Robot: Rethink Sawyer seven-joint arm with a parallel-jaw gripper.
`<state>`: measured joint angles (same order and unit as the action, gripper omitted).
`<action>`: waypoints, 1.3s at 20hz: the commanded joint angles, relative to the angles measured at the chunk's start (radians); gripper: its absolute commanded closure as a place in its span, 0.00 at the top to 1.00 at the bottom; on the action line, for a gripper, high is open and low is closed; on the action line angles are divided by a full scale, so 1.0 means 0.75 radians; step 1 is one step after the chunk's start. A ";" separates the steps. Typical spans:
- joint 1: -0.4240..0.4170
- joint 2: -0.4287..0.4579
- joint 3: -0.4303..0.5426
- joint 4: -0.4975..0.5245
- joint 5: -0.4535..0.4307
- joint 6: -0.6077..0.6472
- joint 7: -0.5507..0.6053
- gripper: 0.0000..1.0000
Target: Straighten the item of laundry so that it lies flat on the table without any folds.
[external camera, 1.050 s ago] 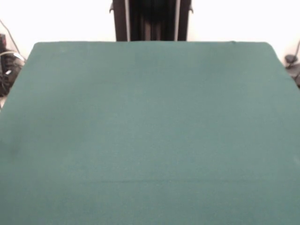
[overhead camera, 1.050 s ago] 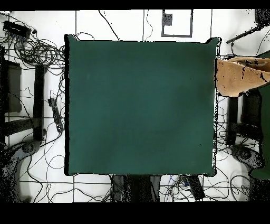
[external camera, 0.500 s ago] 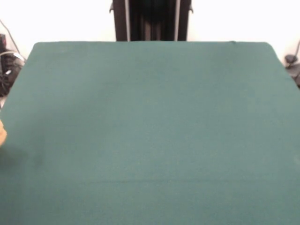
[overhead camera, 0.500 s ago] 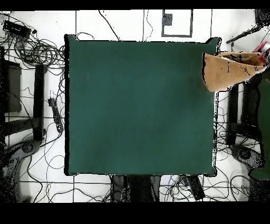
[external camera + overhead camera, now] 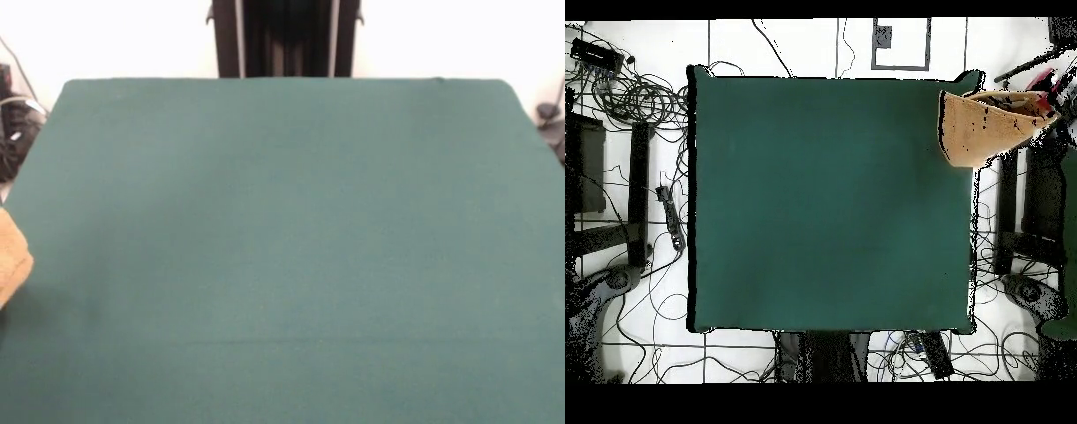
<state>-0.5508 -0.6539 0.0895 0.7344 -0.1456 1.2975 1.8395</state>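
Towel (image 5: 977, 128): moved further in over the desk (image 5: 830, 205) edge since the earlier frame; bunched, overhanging a corner.
Desk: green cover.
Fingers: out of both views; state cannot be told.

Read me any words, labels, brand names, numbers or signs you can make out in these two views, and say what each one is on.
None can be read.
The towel at the table's edge shows no legible tag or print.
The table cloth is plain green.
The framed rectangle on the floor shows only a dark blotch, too small to read.
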 commanded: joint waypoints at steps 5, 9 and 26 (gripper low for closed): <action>0.130 0.069 -0.050 0.190 0.104 -0.026 0.537 0.00; 0.140 0.062 -0.065 0.201 0.120 -0.019 0.553 0.00; 0.243 -0.020 -0.190 0.261 0.214 0.084 0.737 0.00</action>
<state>-0.4037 -0.6674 -0.0534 0.7347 -0.0376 1.2977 2.1491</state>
